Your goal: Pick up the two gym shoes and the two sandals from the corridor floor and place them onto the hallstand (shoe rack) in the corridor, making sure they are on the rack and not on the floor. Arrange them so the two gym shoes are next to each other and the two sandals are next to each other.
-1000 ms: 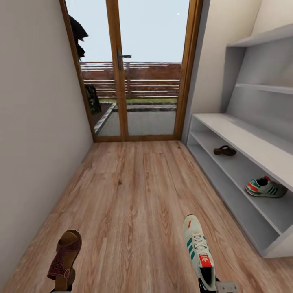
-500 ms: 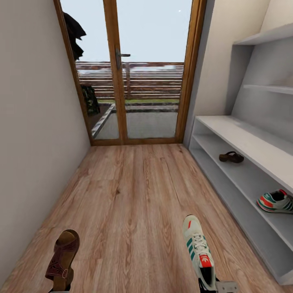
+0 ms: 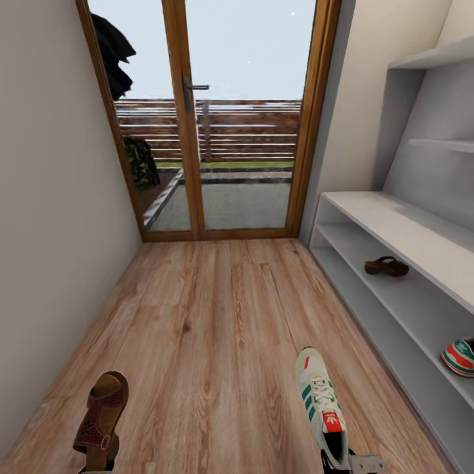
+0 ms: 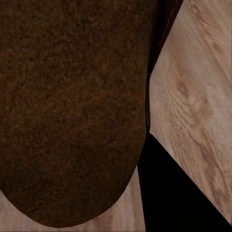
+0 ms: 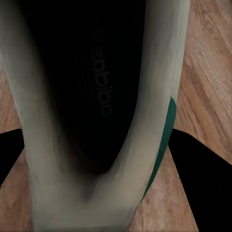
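A brown sandal (image 3: 102, 411) hangs low over the corridor floor (image 3: 217, 329) at the near left, with my left gripper (image 3: 99, 469) shut on its heel end. Its dark sole (image 4: 67, 111) lies close before the left wrist camera beside a black finger (image 4: 174, 198). To the near right, my right gripper (image 3: 349, 463) is shut on a cream gym shoe (image 3: 321, 405) with green stripes; the shoe's dark inside (image 5: 87, 87) faces the right wrist camera. Along the right wall stands the pale grey hallstand (image 3: 401, 227). Its middle shelf holds the other sandal (image 3: 387, 266) and, nearer, the other gym shoe (image 3: 461, 355).
A wood-framed glass door (image 3: 217, 131) closes the corridor's far end. A plain wall (image 3: 46, 230) runs along the left. Bare wood floor stretches between me and the door. Stepped wall shelves (image 3: 434, 59) rise above the hallstand's bench.
The whole view has shifted: the door looks closer and the hallstand with its sandal and gym shoe has slid right and down. Both held shoes keep their places in the picture.
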Robot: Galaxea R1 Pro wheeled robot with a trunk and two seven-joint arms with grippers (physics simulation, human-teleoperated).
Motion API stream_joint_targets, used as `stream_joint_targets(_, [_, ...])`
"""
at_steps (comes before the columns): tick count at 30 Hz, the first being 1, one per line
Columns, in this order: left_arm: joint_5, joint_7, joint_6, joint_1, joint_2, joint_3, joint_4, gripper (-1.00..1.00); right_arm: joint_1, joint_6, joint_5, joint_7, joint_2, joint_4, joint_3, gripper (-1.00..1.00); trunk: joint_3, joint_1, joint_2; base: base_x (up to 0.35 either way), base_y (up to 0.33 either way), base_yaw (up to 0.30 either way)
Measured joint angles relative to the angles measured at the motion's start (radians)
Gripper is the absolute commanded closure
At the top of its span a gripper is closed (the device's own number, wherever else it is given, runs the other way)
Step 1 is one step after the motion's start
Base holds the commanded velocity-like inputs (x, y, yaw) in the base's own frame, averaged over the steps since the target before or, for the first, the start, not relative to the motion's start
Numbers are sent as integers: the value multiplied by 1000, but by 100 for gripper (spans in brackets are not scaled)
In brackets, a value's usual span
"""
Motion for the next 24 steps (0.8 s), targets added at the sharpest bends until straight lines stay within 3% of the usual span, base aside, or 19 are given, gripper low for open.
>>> stream_joint_targets(11, [0, 0, -1, 0, 0, 0, 0, 100, 0, 0, 0, 0, 0, -1, 0, 100, 0, 0, 0, 339, 47, -21])
stream_joint_targets(24, [1, -1, -2, 0, -1, 0, 0, 100, 0, 0, 0, 0, 0, -2, 0, 100, 0, 0, 0, 310, 162, -251])
